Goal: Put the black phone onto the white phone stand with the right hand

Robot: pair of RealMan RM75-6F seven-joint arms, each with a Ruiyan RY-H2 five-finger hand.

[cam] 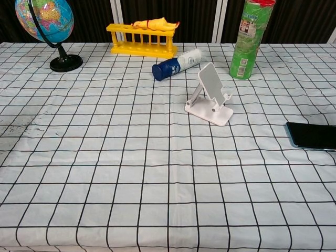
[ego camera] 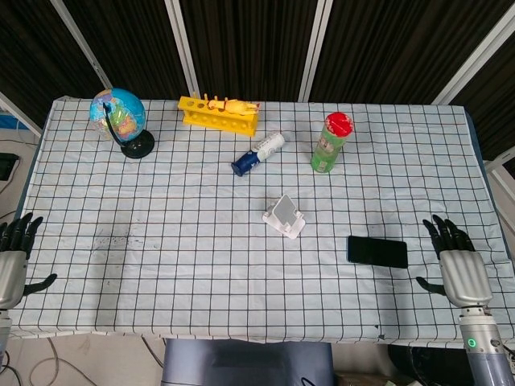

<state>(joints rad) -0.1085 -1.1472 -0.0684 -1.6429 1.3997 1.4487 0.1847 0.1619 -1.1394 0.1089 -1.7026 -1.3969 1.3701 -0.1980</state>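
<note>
Bare cloth (ego camera: pixel 418 253) between right hand (ego camera: pixel 459 269), phone (ego camera: pixel 376 252)

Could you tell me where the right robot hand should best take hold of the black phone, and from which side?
The black phone lies flat on the tablecloth, long side across. I would come from above and pinch its two long edges near the middle, since the flat face offers no grip. The right robot hand is open just to its right.

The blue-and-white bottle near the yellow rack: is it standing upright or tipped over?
Tipped over. The blue-and-white bottle lies on its side on the checked cloth.
</note>
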